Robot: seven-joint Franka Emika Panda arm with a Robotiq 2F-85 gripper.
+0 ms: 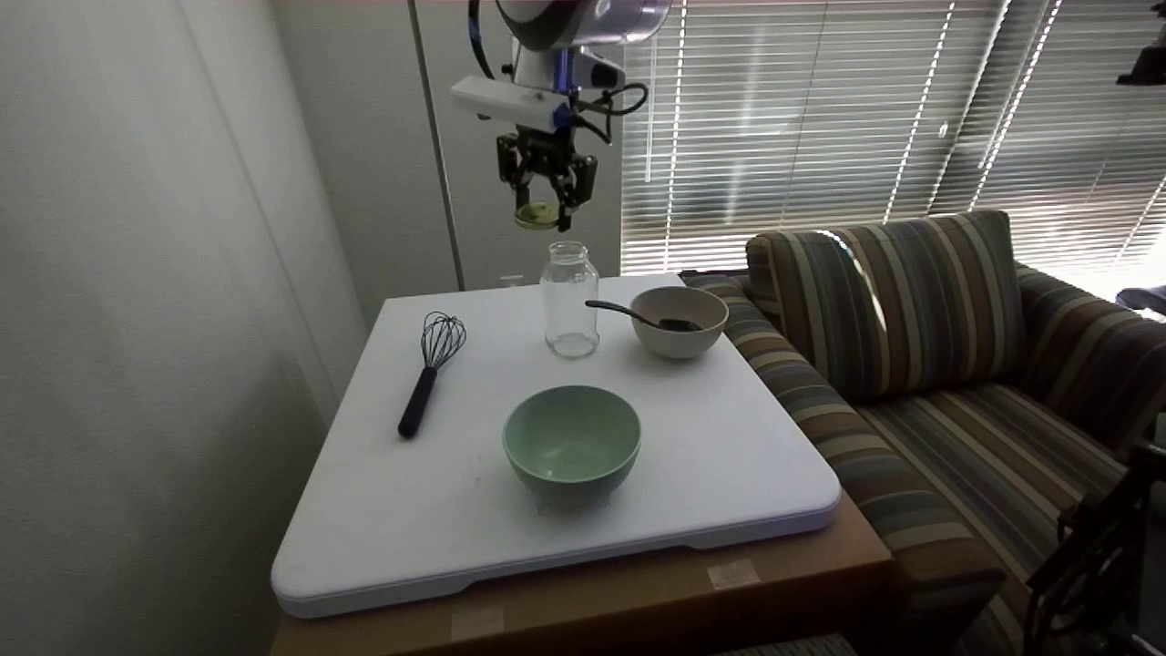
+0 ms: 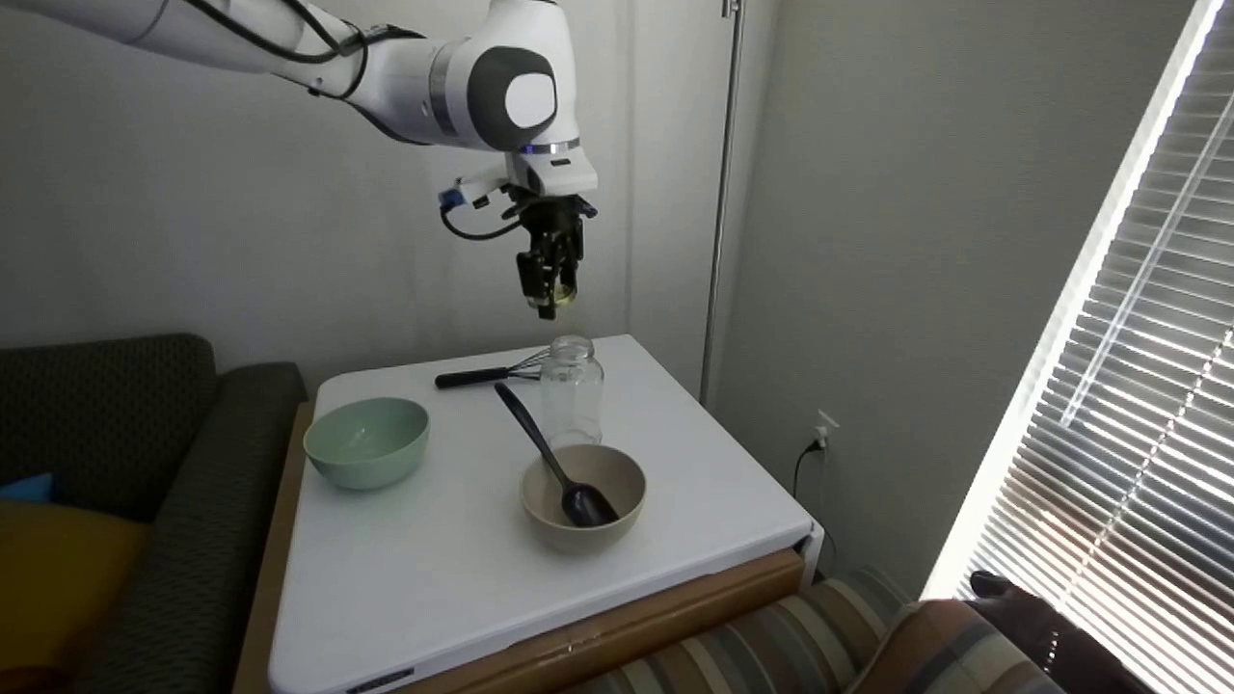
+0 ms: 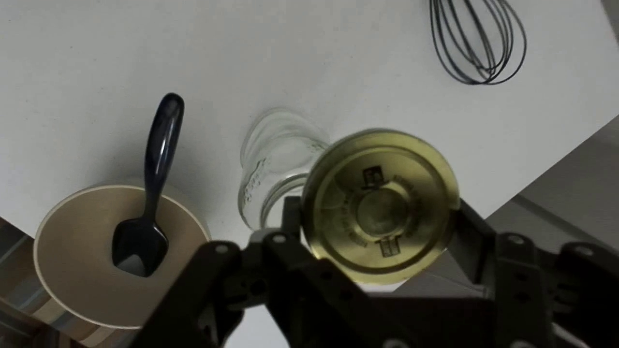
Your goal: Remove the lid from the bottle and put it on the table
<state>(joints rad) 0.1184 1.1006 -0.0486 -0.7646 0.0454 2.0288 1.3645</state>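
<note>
My gripper [image 1: 543,206] is shut on the yellowish-green lid [image 1: 536,217], with one finger at each side of its rim. In the wrist view, the lid [image 3: 382,208] shows its flat round top between the fingers. The lid is in the air, apart from the bottle. The clear glass bottle [image 1: 571,310] stands upright and open on the white table [image 1: 364,538]. The lid is above and a little to one side of its mouth. The bottle [image 2: 571,397] also shows below the gripper [image 2: 556,297]. In the wrist view, the lid hides part of the bottle [image 3: 280,154].
A beige bowl [image 1: 669,345] with a black spoon [image 1: 624,312] leaning in it stands close beside the bottle. A green bowl [image 1: 547,478] stands toward the opposite table edge. A black-handled whisk [image 1: 421,396] lies on the table. A striped couch [image 1: 920,346] adjoins the table.
</note>
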